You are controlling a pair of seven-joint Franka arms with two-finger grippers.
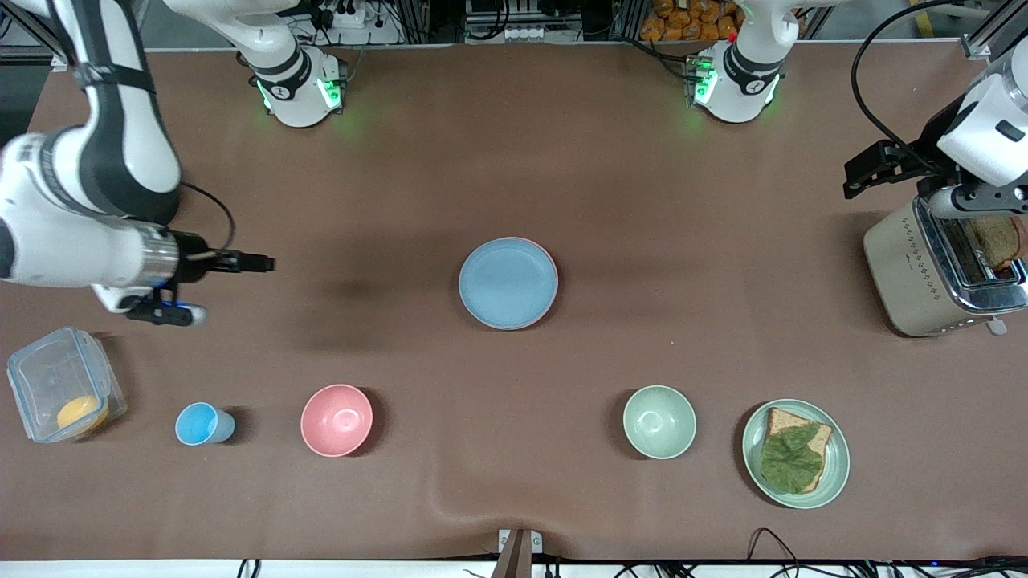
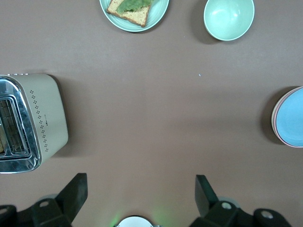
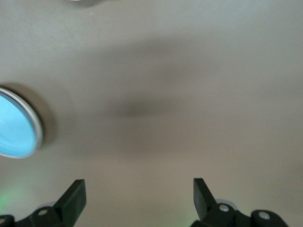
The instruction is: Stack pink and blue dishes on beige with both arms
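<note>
Brown cloth covers the desk [image 1: 642,201] from edge to edge. At its middle sits one stack of plates: the blue plate [image 1: 507,282] on top, with a thin rim of the pink plate [image 1: 549,258] showing just under it; the same stack shows in the left wrist view, blue plate [image 2: 292,117] over a pink edge [image 2: 273,118]. Whether a beige plate lies beneath cannot be told.

Along the desk edge nearest the front camera stand, from the right arm's end: one clear lidded box [image 1: 63,384] with something orange inside, one small blue cup [image 1: 203,424], one pink bowl [image 1: 336,420], one green bowl [image 1: 659,421], and one green plate [image 1: 795,453] carrying a slice of bread [image 1: 811,433] topped with a leaf [image 1: 789,459]. One beige toaster [image 1: 932,273] with bread in a slot stands at the left arm's end.

The right claw [image 1: 255,262] hangs over bare cloth toward the right arm's end, well apart from the stack, its fingers [image 3: 73,196] spread wide and empty. The left claw [image 1: 863,168] hangs just beside the toaster, its fingers [image 2: 75,191] also spread wide, gripping nothing. Nothing stands between either claw and the stack.
</note>
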